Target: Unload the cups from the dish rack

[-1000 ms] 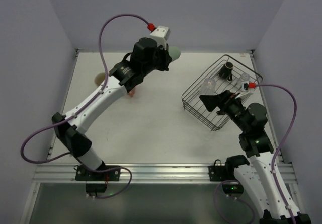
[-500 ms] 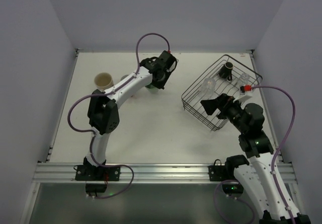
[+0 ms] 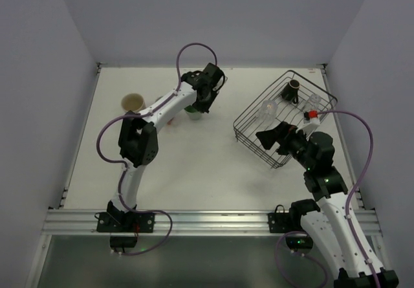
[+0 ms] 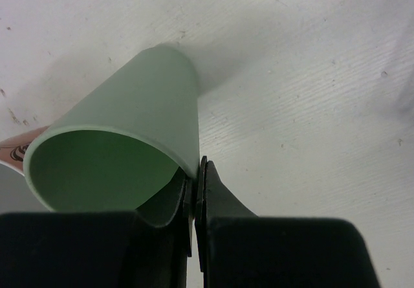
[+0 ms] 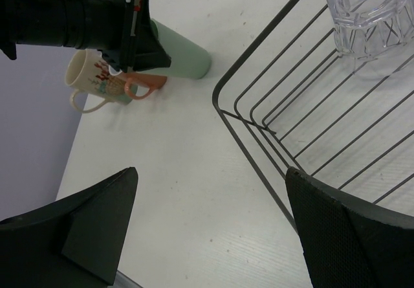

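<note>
**Top view:** the left gripper (image 3: 196, 105) holds the mint green tumbler (image 3: 192, 112) near the beige mug (image 3: 132, 101), well apart from the dish rack (image 3: 251, 110). The clear glass (image 3: 268, 109) and dark brown mug (image 3: 292, 89) lie inside the rack.

**Left wrist view:** the jaws pinch the tumbler's rim wall, with its base apparently seated on the table (image 4: 310, 74).

**Right wrist view:** the right gripper (image 5: 210, 197) is spread wide and empty at the rack's corner, likely ready for the glass.
</note>
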### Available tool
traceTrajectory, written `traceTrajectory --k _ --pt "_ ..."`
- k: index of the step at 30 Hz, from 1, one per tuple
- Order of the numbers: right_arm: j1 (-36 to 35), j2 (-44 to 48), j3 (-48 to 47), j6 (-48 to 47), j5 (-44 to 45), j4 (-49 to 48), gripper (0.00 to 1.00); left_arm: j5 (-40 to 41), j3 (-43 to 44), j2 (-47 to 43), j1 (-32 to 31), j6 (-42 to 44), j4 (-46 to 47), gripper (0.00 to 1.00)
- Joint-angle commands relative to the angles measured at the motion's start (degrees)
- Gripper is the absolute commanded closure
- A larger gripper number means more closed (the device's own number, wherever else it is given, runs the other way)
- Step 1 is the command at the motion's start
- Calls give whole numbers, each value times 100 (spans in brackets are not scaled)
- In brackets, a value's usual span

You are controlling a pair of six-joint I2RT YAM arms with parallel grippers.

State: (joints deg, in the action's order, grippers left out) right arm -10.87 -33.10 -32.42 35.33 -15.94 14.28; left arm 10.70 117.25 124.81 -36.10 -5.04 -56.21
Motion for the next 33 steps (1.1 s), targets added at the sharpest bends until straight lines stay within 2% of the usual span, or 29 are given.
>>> traceTrajectory --k 1,5,9,14,15,19,21,23,29,33 --pt "-3 -82 -1 -26 -49 -330 1 -7 219 8 33 231 -233 97" --pt "-20 -135 26 18 -49 -391 1 37 175 17 41 249 -216 90" --pt "-29 -179 -9 18 -23 -400 1 125 193 52 68 223 -145 58" --pt "-38 -249 -53 18 65 -444 1 318 228 -71 68 100 109 33" --pt "-38 -302 -80 9 109 -453 1 388 245 -97 68 65 171 28" --pt "-38 -416 -97 26 284 -575 1 520 298 -185 68 12 276 21" --pt "-38 -495 -159 9 425 -567 1 573 290 -317 68 -23 347 14" --pt "-38 -627 -229 -52 574 -550 1 740 255 -483 68 -85 470 0" --pt "-38 -987 -475 -246 1268 -470 1 758 237 -888 94 -146 795 0" --pt "-38 -1470 -563 -299 1866 -628 1 645 18 -1458 85 -313 1530 0"
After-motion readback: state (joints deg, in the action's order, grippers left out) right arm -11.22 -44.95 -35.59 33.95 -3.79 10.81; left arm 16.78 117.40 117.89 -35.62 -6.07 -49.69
